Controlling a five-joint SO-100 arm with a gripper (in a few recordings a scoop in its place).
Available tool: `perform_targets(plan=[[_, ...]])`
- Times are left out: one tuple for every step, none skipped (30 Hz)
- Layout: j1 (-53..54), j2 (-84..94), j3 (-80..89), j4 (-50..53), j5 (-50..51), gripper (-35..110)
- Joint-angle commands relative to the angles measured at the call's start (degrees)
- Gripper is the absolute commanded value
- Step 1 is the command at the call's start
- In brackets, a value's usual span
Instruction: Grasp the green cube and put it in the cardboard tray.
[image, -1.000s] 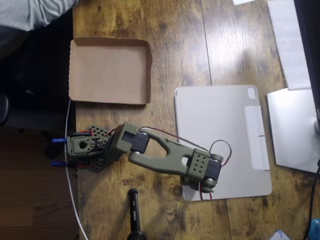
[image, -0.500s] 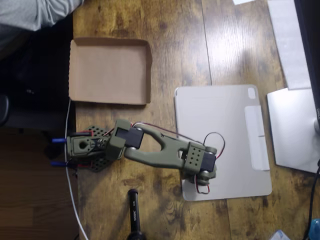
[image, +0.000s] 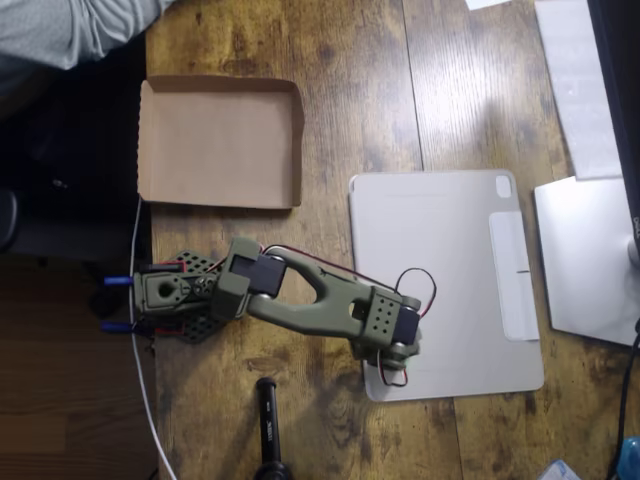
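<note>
**Q:** Overhead view, wooden table (image: 350, 90): where does the arm stand?

**A:** The olive-green arm (image: 300, 305) is bolted at the table's left edge, low in the picture. It reaches rightward, and its far end hangs over the lower left corner of a flat grey pad (image: 445, 280). Red and black wires loop beside the wrist.

**Q:** And the gripper (image: 393, 362)?

**A:** Seen from straight above, it sits under the wrist block, at the pad's lower left edge. Its fingers are hidden by the arm's own body, so whether they are spread or closed cannot be told.

**Q:** Where is the green cube?

**A:** No lime-green block can be made out anywhere on the table or pad; if it lies under the arm's end, the arm covers it.

**Q:** The cardboard tray (image: 220, 195)?

**A:** Brown, shallow, low-walled, at upper left on the table, above the arm's base and well apart from the gripper. Its floor is bare.

**Q:** Anything else in frame?

**A:** A grey sleeve (image: 70, 25) at the top left corner, a white cable (image: 140, 380) running down past the base, a black cylinder (image: 268, 425) at the bottom edge, and pale flat objects (image: 585, 255) along the right side.
</note>
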Motion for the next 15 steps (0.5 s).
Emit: perform_targets(plan=[[1.5, 3.5, -0.5, -0.8, -0.7, 31], [1.5, 3.5, -0.5, -1.1, -0.8, 30], [1.5, 3.6, -0.5, -1.3, -1.1, 30], [1.4, 3.8, -0.4, -1.6, -1.3, 30], [1.4, 4.0, -0.1, -1.8, -1.8, 31], [1.3, 4.2, 0.4, -2.5, -2.4, 31], [1.3, 4.6, 1.0, -3.3, -3.0, 31], [1.6, 4.8, 1.7, -4.4, -3.5, 32], [1.8, 5.1, 2.3, -5.5, -4.0, 32], [1.9, 5.2, 2.7, -6.2, -4.2, 32], [2.1, 5.2, 2.9, -6.5, -4.4, 31], [2.1, 5.1, 3.0, -6.5, -4.4, 31], [2.1, 5.1, 3.3, -6.5, -4.5, 31], [2.0, 5.1, 3.6, -6.6, -4.7, 31], [2.0, 5.3, 4.2, -6.9, -4.9, 31]])
